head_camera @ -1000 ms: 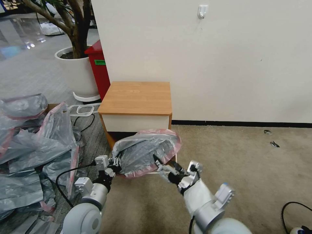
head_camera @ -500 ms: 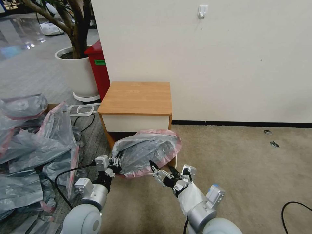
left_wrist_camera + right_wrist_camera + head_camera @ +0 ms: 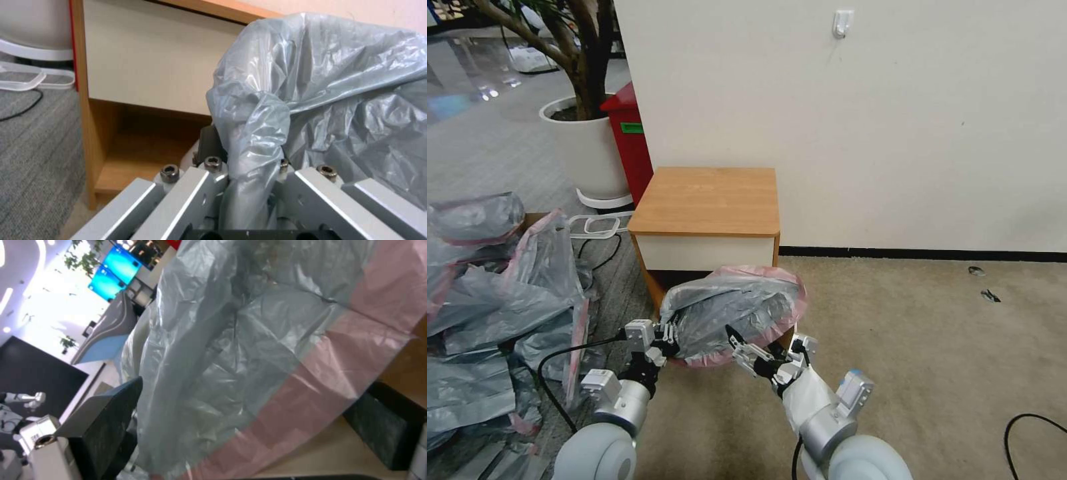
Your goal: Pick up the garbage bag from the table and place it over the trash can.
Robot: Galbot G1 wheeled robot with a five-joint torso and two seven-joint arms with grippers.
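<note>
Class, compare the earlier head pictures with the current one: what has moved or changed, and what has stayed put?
The right gripper has drawn leftward, toward the left gripper, jaws open around the garbage bag's near edge. The bag's far pink rim bulged slightly outward. The left gripper stays shut on the bag; the table is unmoved.

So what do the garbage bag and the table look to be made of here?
The garbage bag: thin plastic film, grey and translucent with a pink rim band, going by its crinkles and glossy highlights. The left gripper is pinching a fold of it. The table: looks like wood-grain laminate or veneered board with a matte finish and a smooth white drawer front; solid wood cannot be ruled out.
</note>
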